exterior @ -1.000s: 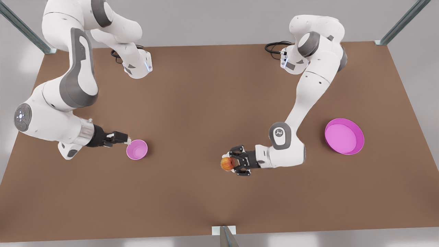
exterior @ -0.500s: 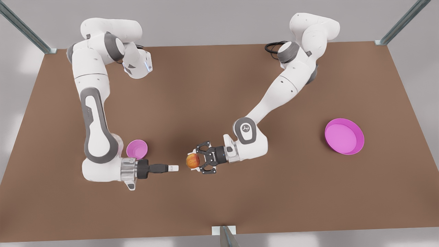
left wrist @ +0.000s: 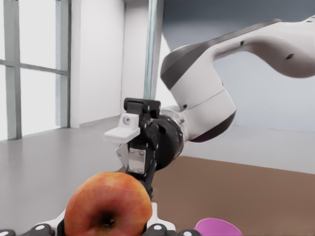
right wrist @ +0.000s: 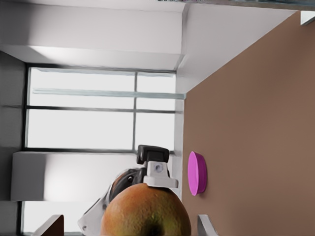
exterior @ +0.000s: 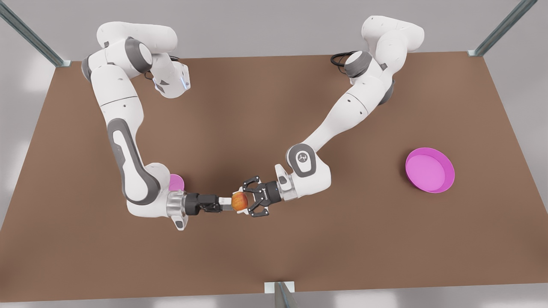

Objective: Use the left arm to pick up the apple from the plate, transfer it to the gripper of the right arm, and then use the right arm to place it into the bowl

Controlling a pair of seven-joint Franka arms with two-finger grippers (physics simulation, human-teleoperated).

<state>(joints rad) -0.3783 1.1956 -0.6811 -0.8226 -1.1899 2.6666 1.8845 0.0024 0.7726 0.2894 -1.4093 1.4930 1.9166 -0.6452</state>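
Hanging above the table's (exterior: 274, 119) middle, well back from its front edge, the apple (exterior: 239, 200) is clamped by the left gripper (exterior: 245, 201). The right gripper (exterior: 228, 202) has its fingers spread around it. The bowl (exterior: 176, 182) sits left, the plate (exterior: 430, 170) far right.

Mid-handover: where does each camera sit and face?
Front view: above the table, looking down; both arms show, left gripper shut on the apple, right gripper open beside it.
Left wrist view: behind the apple, facing the right gripper; own fingers at the frame edge.
Right wrist view: faces the apple, left gripper and plate.
All share the apple.
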